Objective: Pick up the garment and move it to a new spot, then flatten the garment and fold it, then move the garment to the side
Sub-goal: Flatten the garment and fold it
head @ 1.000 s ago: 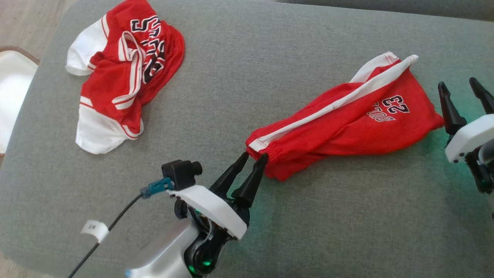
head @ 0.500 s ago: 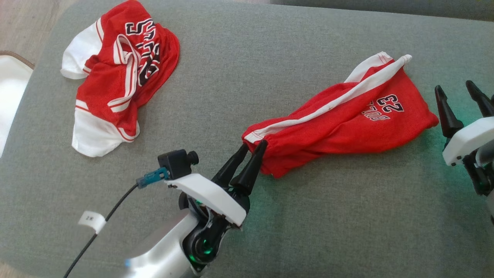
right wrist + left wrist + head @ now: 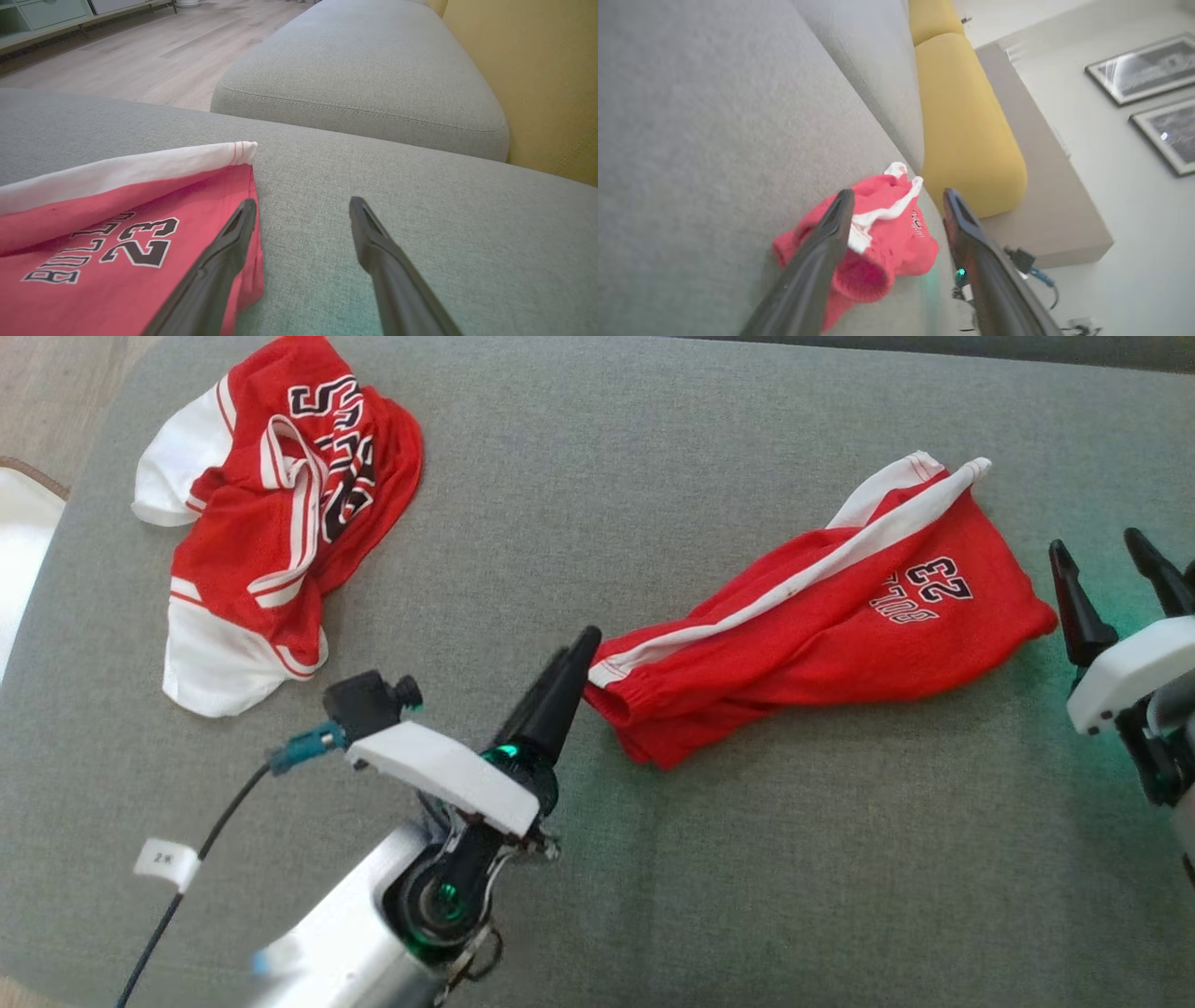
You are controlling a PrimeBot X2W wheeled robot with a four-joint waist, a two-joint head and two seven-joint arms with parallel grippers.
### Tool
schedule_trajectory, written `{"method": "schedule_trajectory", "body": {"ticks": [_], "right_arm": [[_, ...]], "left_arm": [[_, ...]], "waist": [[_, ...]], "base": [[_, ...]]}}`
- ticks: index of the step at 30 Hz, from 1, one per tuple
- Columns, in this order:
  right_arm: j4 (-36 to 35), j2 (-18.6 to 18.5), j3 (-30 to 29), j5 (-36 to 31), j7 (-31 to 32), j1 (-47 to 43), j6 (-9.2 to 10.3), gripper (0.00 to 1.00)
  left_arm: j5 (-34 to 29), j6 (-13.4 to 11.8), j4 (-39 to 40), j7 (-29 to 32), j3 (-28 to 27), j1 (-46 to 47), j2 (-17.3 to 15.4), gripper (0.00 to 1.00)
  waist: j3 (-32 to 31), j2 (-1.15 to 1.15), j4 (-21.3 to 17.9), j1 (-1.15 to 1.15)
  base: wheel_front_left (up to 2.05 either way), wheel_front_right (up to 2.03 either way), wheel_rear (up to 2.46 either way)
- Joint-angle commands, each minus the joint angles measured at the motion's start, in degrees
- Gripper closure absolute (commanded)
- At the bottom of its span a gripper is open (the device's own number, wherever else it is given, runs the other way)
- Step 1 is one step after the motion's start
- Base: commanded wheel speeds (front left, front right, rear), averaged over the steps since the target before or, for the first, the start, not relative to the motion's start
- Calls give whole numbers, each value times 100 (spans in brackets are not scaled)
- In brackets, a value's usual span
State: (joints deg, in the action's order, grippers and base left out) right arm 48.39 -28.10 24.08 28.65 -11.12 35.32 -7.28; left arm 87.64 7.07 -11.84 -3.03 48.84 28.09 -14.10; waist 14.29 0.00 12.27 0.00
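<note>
- Shorts (image 3: pixel 822 635) are lying with the waistband (image 3: pixel 616 686) just off the left gripper (image 3: pixel 574 649), near the middle of the cushion (image 3: pixel 653 448). Whether its tips are touching the cloth I cannot tell.
- That gripper's fingers are standing spread and gripping nothing. In the left wrist view they are framing the bunched waistband, which is opening toward them.
- Running away from those tips, the long axis is slanting from the cushion's middle toward its far right side, with the white stripe lying along it.
- At that far end the hem (image 3: pixel 1018 607), next to the "23" print, is sitting just beside the right gripper (image 3: pixel 1094 541), close to the cushion's right edge. Its fingers are also standing apart and empty, one of them hanging over the hem's edge in the right wrist view.
- Each arm is therefore facing its own end: the left is nearer the waistband, the right nearer the hem.
- Judging by the twist along the cloth, flattening is looking like the step in hand, probably by gripping both ends and pulling them apart along that slant.
- A crumpled jersey (image 3: pixel 280 513) is lying well apart, at the cushion's far left corner.
</note>
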Motion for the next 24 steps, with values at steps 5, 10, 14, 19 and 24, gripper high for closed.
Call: {"method": "schedule_trajectory", "body": {"ticks": [5,10,14,19,24], "right_arm": [[-68,-69,23,-81,-77,183,-21,0],[-50,-20,16,-126,-87,233,-21,0],[-25,-17,22,-126,-95,250,-21,0],[1,-41,9,-130,-106,287,-21,0],[23,-28,-5,-151,-116,319,-21,0]], "left_arm": [[1713,-219,798,845,-657,-294,-188,0],[1954,-385,968,980,-790,-293,-310,0],[2102,-439,1007,1068,-825,-287,-272,0],[2198,-481,1031,1164,-838,-260,-244,0],[2244,-498,1049,1256,-830,-212,-212,0]], "waist": [[49,0,-8,0],[98,0,-30,0],[132,0,-57,0],[163,0,-96,0],[191,0,-129,0]], "base": [[0,0,0],[0,0,0],[0,0,0],[0,0,0],[0,0,0]]}}
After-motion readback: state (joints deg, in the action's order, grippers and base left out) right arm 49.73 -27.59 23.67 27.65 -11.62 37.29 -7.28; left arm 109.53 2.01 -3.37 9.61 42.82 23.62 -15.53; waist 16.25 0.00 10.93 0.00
